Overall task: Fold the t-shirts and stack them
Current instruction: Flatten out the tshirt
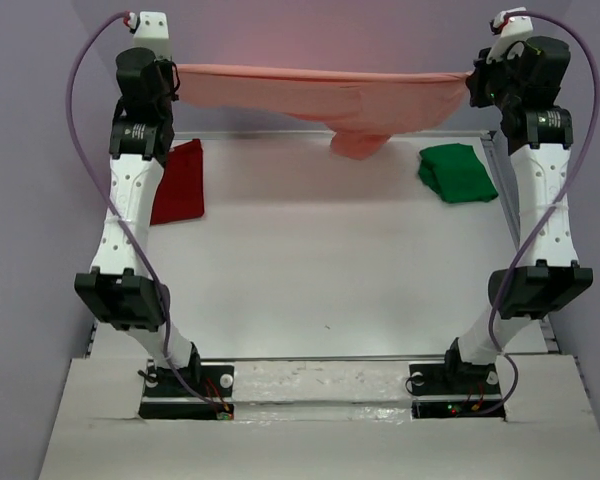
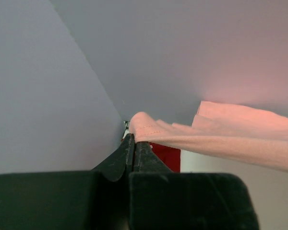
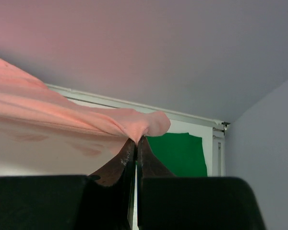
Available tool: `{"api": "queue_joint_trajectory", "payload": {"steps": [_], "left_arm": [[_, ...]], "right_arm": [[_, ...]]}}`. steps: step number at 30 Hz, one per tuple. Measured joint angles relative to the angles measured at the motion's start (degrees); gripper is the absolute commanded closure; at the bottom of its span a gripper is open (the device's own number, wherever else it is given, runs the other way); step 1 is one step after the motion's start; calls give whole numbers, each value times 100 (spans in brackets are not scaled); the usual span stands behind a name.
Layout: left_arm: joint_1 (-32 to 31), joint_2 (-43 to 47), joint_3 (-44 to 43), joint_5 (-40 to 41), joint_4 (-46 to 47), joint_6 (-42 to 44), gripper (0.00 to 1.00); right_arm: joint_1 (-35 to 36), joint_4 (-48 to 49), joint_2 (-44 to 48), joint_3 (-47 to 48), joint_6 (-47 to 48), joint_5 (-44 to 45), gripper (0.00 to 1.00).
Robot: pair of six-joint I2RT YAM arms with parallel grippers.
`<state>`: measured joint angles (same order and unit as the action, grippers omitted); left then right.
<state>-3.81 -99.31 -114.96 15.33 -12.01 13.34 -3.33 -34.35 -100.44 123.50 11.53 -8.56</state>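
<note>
A salmon-pink t-shirt (image 1: 320,95) hangs stretched in the air between both grippers, high over the table's far edge, sagging in the middle. My left gripper (image 1: 175,80) is shut on its left end (image 2: 144,125). My right gripper (image 1: 472,82) is shut on its right end (image 3: 151,125). A folded red t-shirt (image 1: 180,183) lies at the far left of the table, partly behind the left arm; it also shows in the left wrist view (image 2: 167,155). A folded green t-shirt (image 1: 457,172) lies at the far right and shows in the right wrist view (image 3: 177,153).
The white table (image 1: 330,270) has a raised metal rim along its far edge (image 3: 110,101) and right side (image 1: 502,190). Grey-violet walls close in behind and at both sides. The arm bases (image 1: 185,385) sit at the near edge.
</note>
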Motion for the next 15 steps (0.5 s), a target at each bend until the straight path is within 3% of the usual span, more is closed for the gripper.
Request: {"api": "queue_joint_trajectory", "payload": {"steps": [3,12,15], "left_arm": [[-22,901,793,-9,133,0,100],[-20,3724,4623,-70,409,13,100],[-20,4306,5477,-168,94,24,100]], "right_arm": [[-4,55,509,-378,-2,-7,100],[-42,-66,3397,-3694,96,-87,100],[-48,-409,4033,-4251,175,-72,100]]}}
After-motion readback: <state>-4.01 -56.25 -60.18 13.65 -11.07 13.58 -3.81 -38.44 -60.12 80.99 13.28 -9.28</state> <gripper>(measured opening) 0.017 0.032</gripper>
